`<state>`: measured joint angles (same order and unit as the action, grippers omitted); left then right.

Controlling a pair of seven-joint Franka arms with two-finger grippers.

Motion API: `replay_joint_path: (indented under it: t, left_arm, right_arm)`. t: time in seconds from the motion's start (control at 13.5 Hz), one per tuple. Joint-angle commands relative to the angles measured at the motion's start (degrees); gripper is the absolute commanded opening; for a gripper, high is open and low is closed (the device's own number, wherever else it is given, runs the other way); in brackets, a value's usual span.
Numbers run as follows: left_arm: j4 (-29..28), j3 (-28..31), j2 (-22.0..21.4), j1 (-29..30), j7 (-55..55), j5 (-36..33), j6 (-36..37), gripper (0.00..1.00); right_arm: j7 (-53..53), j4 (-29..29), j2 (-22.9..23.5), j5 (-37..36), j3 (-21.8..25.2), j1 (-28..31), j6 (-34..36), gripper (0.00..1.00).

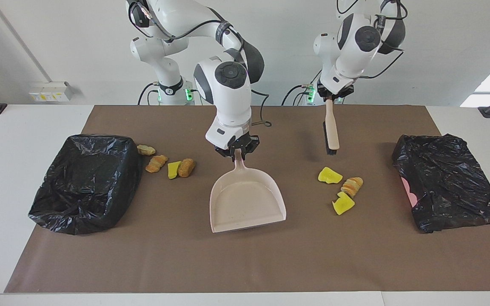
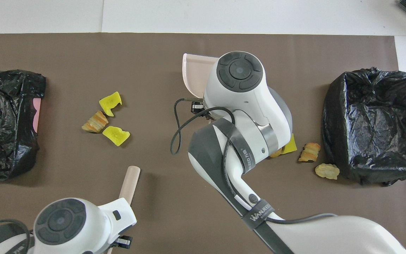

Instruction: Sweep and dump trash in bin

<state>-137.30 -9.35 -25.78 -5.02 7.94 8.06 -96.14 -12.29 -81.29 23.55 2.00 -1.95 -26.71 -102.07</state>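
above the brown mat (image 1: 245, 263), near the middle of the table, a beige dustpan (image 1: 247, 199) is held by its handle in the right gripper (image 1: 237, 152), whose fingers are clamped on it; the pan's open edge points away from the robots. the left gripper (image 1: 330, 98) is closed on the handle of a brush (image 1: 331, 129), which is held roughly level above the mat, clear of it. the trash is seen in two groups: three scraps (image 1: 342, 189), two yellow and one tan-orange, lie toward the left arm's end of the table, farther from the robots than the brush; four scraps (image 1: 166, 162) lie just beside the black-lined bin (image 1: 85, 182) at the right arm's end. a second black-lined bin (image 1: 449, 180) sits at the left arm's end, well apart from the trash.
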Motion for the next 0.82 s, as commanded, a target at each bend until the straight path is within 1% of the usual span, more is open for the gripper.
replay_joint_path:
  t: [0.0, 0.07, 0.15, 0.22, 0.3, 0.37, 0.45, 0.52, 0.59, 0.74]
  left_arm:
    - [4.5, -0.67, 6.52, 8.59, -3.88, -0.59, -8.49, 0.0]
    - [4.5, -0.67, 7.49, 11.84, -5.03, -0.67, -13.15, 0.0]
    - [4.59, -0.67, 10.29, 14.49, -6.08, -2.76, -16.33, 0.0]
    - [4.85, -0.67, 12.23, 15.47, -7.05, -6.09, -18.28, 0.0]
    - [5.11, -0.67, 15.56, 15.74, -7.06, -9.25, -20.82, 0.0]
    - [6.07, -0.58, 18.55, 16.09, -6.71, -11.2, -22.85, 0.0]
    - [7.3, -0.58, 20.84, 16.36, -6.01, -11.65, -24.09, 0.0]
    - [8.53, -0.67, 22.08, 16.1, -5.74, -12.09, -24.01, 0.0]
    - [8.63, -0.67, 22.35, 15.23, -5.57, -14.71, -23.49, 0.0]
    - [8.02, -0.93, 22.7, 13.12, -1.2, -15.7, -22.35, 0.0]
  right_arm:
    - [13.39, -1.77, -1.48, 0.9, -0.42, 1.57, 2.48, 0.0]
    - [18.31, -2.73, -2.09, 0.64, -0.33, 1.92, 3.54, 0.0]
    - [22.01, -4.22, -2.88, 0.11, -0.33, 2.71, 3.9, 0.0]
    - [24.75, -6.23, -3.68, -0.16, -0.33, 2.89, 3.46, 0.0]
    - [28.43, -8.17, -4.73, -0.51, -0.25, 3.07, 2.85, 0.0]
    - [32.99, -9.06, -5.09, -1.12, -0.24, 3.68, 2.67, 0.0]
    - [37.91, -9.24, -5.18, -2.08, -0.24, 4.03, 3.1, 0.0]
    - [43.18, -9.24, -5.18, -2.96, -0.24, 4.03, 3.98, 0.0]
    - [46.89, -9.5, -5.87, -4.28, -0.24, 4.03, 5.73, 0.0]
    - [48.24, -9.94, -6.66, -5.95, -0.33, 2.9, 8.55, 0.0]
